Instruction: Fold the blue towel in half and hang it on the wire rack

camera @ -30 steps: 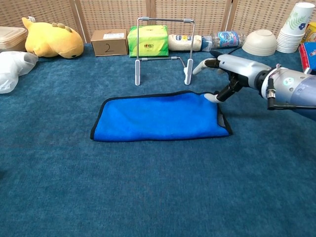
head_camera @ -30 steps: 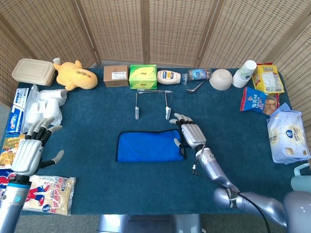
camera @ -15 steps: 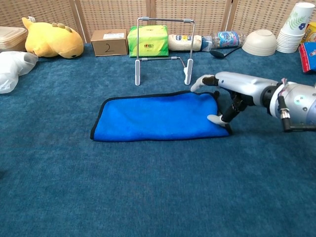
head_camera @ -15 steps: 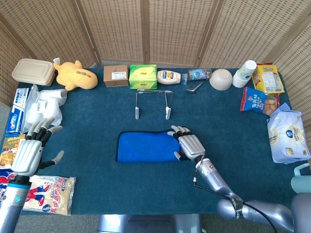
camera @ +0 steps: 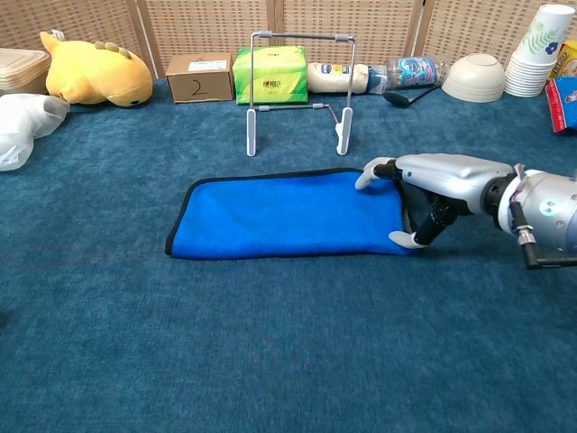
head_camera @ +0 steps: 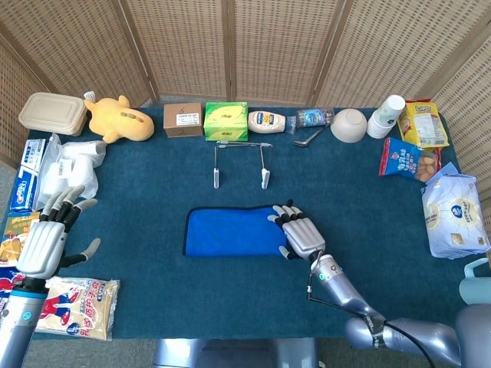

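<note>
The blue towel lies flat near the middle of the counter, already doubled into a long strip with a dark trimmed edge, just in front of the wire rack, which stands upright and bare. The right hand lies palm-down at the towel's right end; the chest view shows its fingers reaching over the far corner and its thumb tucked at the near corner, touching the cloth, though whether it is actually gripping the edge cannot be told. The left hand hovers well apart at the counter's left side, fingers spread and holding nothing.

Behind the rack, along the back of the counter, sit a cardboard box, a green tissue box, a mayonnaise bottle, a small water bottle, a spoon, an upturned bowl and a stack of paper cups. A yellow plush toy and a lidded food container occupy the back left corner.

Only the head view shows the left hand, the white sack at the right, and the packets at the left. The chest view shows the rack's top bar and the two legs standing on the counter.
</note>
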